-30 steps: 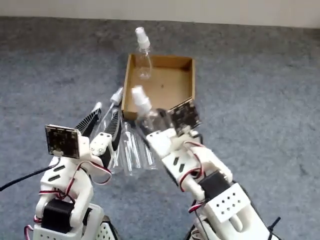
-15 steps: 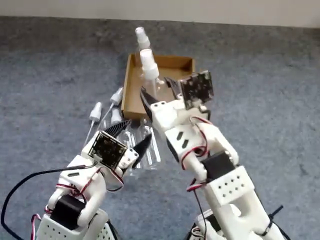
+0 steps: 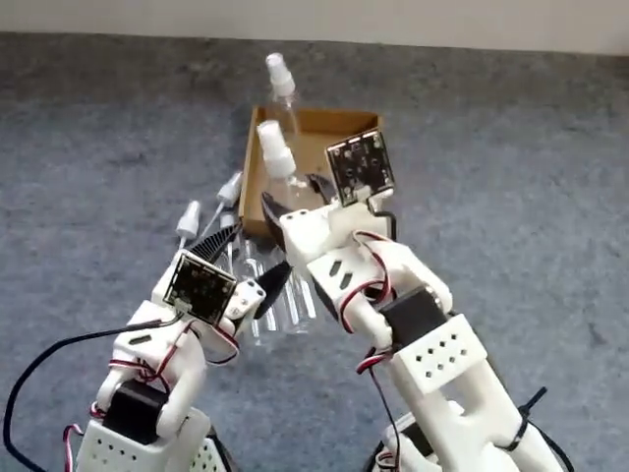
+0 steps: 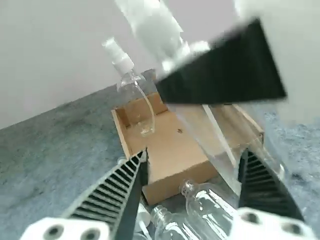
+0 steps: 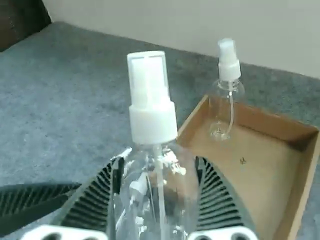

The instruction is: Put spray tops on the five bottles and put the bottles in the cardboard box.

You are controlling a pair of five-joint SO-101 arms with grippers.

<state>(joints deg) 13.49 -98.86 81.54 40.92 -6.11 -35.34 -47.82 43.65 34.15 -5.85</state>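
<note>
Right gripper (image 5: 157,194) clamps a capped bottle (image 5: 152,150), its base hidden; left gripper (image 4: 194,159) gapes wide.

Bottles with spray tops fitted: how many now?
2. One bottle stands in the cardboard box, far corner; the other bottle is clamped in the right gripper. More could be hidden.

Clear, glossy plastic bottle (image 5: 156,192) — matt brown cardboard box (image 5: 262,150) — rough grey carpet (image 5: 75,80).
</note>
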